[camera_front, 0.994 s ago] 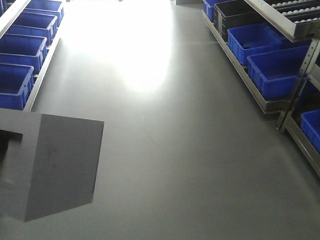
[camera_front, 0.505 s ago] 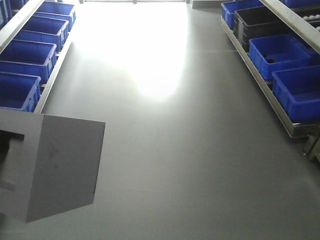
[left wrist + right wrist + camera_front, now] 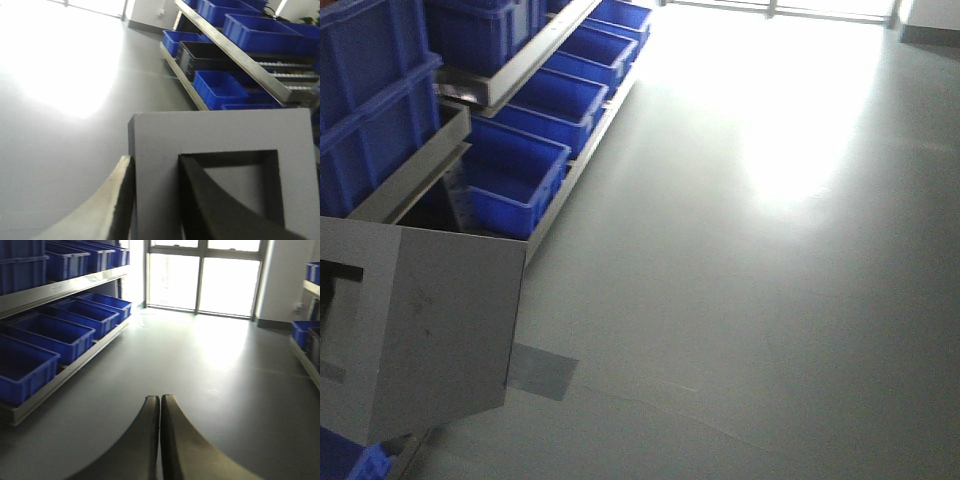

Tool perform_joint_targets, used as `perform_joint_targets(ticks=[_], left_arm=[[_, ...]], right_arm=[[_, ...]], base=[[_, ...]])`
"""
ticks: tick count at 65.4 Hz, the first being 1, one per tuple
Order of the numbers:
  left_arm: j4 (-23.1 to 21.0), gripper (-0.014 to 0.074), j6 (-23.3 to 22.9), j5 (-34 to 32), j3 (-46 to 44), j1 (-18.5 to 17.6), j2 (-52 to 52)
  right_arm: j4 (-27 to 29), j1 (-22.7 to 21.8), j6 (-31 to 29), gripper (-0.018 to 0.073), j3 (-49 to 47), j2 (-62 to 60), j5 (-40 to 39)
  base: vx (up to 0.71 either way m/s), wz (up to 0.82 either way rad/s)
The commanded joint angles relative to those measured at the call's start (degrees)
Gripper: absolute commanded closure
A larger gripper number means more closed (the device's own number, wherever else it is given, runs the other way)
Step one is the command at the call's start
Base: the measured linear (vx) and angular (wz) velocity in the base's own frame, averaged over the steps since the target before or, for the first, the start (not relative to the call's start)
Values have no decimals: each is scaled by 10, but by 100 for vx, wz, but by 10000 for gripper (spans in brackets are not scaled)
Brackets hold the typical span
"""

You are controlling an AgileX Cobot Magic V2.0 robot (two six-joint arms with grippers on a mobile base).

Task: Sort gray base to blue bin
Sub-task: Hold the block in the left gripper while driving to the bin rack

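left gripper (image 3: 155, 167): clamped on one wall of the gray base (image 3: 220, 130), with the pale finger (image 3: 117, 200) on the outer side and the dark finger (image 3: 200, 200) inside the square recessed window.
right gripper (image 3: 160, 402): fingers pressed together with nothing between them, hanging over bare floor (image 3: 225, 390).
gray base: held up above the floor at the lower left of the front view, tilted, its window face turned to the left.
blue bin (image 3: 515, 185): the nearest one sits on the low tier of the rack (image 3: 535, 60), just beyond the base. It looks empty, though part of its floor is hidden.
rack: more blue bins stand in rows on both tiers.
tape patch (image 3: 542, 372): flat on the floor by the base's lower corner.
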Motion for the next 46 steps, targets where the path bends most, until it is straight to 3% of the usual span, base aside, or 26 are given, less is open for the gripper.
perform_joint_targets(ticks=[1, 46], left_arm=[[15, 594, -4, -52, -14, -2, 1], [15, 594, -4, -52, -14, -2, 2]], right_arm=[[-5, -1, -3, 568, 8, -9, -44], [-5, -1, -3, 568, 8, -9, -44]], base=[[21, 88], [19, 81]])
